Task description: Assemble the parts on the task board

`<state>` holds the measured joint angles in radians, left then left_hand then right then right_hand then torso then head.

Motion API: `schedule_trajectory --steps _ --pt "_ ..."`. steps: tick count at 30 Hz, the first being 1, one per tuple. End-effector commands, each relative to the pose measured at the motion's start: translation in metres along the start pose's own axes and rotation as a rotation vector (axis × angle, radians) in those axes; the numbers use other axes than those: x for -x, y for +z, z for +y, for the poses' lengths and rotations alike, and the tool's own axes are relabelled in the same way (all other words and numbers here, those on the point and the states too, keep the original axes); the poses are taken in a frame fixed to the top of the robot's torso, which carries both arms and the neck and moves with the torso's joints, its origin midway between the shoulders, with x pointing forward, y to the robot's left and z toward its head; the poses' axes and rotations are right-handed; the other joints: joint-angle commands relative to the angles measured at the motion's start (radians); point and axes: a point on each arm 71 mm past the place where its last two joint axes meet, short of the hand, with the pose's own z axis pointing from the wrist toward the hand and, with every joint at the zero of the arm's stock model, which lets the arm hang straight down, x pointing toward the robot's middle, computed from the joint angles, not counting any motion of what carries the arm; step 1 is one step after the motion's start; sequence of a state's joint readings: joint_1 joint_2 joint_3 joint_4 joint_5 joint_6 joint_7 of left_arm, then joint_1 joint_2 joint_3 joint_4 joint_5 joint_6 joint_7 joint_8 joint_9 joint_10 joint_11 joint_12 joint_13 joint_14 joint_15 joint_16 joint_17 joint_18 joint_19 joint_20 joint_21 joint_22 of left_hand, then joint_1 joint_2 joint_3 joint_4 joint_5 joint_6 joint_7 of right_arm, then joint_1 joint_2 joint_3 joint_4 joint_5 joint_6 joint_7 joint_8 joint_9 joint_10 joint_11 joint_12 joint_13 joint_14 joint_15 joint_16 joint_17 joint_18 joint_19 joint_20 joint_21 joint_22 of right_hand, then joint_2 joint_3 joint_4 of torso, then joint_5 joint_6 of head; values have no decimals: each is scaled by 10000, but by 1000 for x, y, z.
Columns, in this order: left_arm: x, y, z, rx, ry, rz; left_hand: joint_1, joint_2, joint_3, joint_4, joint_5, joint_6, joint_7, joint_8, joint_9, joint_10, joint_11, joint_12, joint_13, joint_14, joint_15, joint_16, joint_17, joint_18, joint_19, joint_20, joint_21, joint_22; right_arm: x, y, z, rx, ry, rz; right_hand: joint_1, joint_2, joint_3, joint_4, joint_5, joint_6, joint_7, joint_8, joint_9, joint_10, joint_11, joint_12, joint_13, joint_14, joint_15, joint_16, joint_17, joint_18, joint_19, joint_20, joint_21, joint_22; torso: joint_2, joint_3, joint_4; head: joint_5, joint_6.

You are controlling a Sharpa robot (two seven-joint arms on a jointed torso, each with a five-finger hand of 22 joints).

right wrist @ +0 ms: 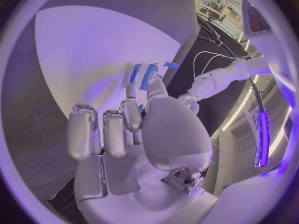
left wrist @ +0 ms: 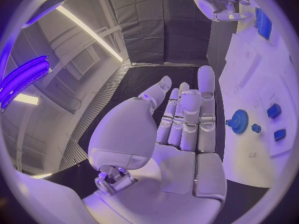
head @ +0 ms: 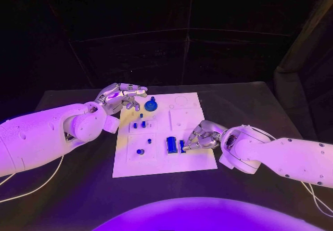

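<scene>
The task board (head: 163,161) lies in the middle of the desk (head: 277,110). On its far left part sits a gear (head: 150,104), with two small blocks (head: 139,124) in front of it. The left hand (head: 121,97) is over the board's far left corner. At the near right, the right hand (head: 201,136) is above an upright block (head: 171,144).

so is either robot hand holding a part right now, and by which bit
Left robot hand holds nothing, its fingers partly bent and close together. Right robot hand is shut above a blue part on the task board; a grip cannot be told.
</scene>
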<state>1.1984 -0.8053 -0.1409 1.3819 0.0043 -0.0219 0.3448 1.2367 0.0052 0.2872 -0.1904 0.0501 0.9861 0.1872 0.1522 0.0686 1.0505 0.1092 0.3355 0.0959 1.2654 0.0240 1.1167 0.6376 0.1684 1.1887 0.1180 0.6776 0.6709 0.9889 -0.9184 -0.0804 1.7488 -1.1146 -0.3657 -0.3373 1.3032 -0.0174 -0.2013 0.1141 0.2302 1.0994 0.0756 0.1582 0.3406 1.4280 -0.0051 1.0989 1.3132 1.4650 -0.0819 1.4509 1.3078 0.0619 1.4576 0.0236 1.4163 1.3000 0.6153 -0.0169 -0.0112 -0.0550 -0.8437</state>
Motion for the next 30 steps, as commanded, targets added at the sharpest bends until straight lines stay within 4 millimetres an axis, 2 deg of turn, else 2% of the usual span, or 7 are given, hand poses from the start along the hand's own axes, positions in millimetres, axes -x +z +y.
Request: schedule_trajectory --steps 1,6,10,18,26,27,30 --pt "1 1 -2 -254 -14 -36 -101 -50 -140 21 -18 -95 -12 64 14 -89 13 64 19 -293 17 -295 -467 129 -68 63 -100 -38 12 0 4 1429 2536 -322 217 138 -14 -124 -39 -242 103 -145 -52 -263 76 -497 -806 612 130 -158 355 31 -132 116 -218 -320 -59 -32 -2 -38 123" --pt "8 4 -4 -567 -118 -523 -172 -121 -614 159 -6 26 -84 294 34 -164 4 222 7 -1886 124 -1950 -1793 129 -1217 187 -1200 -646 43 11 -4 2112 4705 -1089 652 347 83 -407 -228 -518 243 -333 -162 -933 190 -1939 -1756 447 229 -583 -213 209 -534 218 -797 -1182 -243 -71 -8 -4 308" --pt "18 7 -6 -964 -224 -1135 -84 29 -819 223 -35 132 -147 337 -5 -80 95 -58 -243 -2911 425 -4259 -2974 35 -2451 485 -2688 -1611 71 30 -13 2530 6252 -1819 1109 729 182 -622 -385 -826 523 -662 -393 -3330 499 -6784 -5214 -2070 579 -6217 -6421 1188 -3611 466 -5414 -6902 -476 -125 -25 20 505" --pt "31 14 -7 -1424 -297 -2124 -30 120 -983 260 -22 -48 -13 -68 -43 -235 421 -1045 -347 -3986 1144 -7069 -4324 -117 -4541 1144 -4775 -2997 98 58 -18 3299 7345 -2550 1173 1007 -8 -1053 -1215 -1385 1021 -909 -1332 -3889 1584 -10001 -9717 -4521 1796 -12261 -10262 1187 -5397 2060 -10957 -10554 -602 -134 37 67 960" --pt "36 22 -3 -1506 -198 -2824 66 162 -1440 328 -32 -373 -29 -621 -33 -1121 682 -2235 -329 -4674 1454 -8770 -5159 59 -6832 1711 -6073 -4394 107 76 -13 3805 7577 -2957 611 1192 -26 -1853 -1144 -1476 1093 -954 -2248 -3795 1635 -10342 -11810 -4104 2162 -13827 -12060 1240 -4777 2228 -12908 -12052 -690 -88 112 126 1368" --pt "32 23 0 -1115 -142 -2207 -3713 -52 -1847 801 -501 -3185 -611 -1522 -686 -3905 144 -2529 -959 -7051 938 -9440 -5499 -499 -8265 831 -6776 -5036 103 76 -17 3067 6980 -2922 -3420 898 596 -1141 -1528 -4297 520 -1582 -2567 -6951 1141 -10989 -12150 -7313 1748 -14509 -12320 637 -7762 1482 -13237 -12299 -639 -116 81 109 1293" --pt "31 22 0 -1116 -125 -2250 -4223 -52 -1946 883 -501 -3663 -673 -1522 -686 -4391 65 -3355 -959 -7435 856 -9636 -5600 -499 -8603 717 -6776 -5219 103 76 -16 3077 7026 -2980 -4078 174 670 -1141 -1512 -4729 458 -1582 -2674 -7385 1103 -10989 -12314 -7698 1705 -14509 -13078 637 -8109 1393 -13381 -13000 -642 -105 82 126 1338"
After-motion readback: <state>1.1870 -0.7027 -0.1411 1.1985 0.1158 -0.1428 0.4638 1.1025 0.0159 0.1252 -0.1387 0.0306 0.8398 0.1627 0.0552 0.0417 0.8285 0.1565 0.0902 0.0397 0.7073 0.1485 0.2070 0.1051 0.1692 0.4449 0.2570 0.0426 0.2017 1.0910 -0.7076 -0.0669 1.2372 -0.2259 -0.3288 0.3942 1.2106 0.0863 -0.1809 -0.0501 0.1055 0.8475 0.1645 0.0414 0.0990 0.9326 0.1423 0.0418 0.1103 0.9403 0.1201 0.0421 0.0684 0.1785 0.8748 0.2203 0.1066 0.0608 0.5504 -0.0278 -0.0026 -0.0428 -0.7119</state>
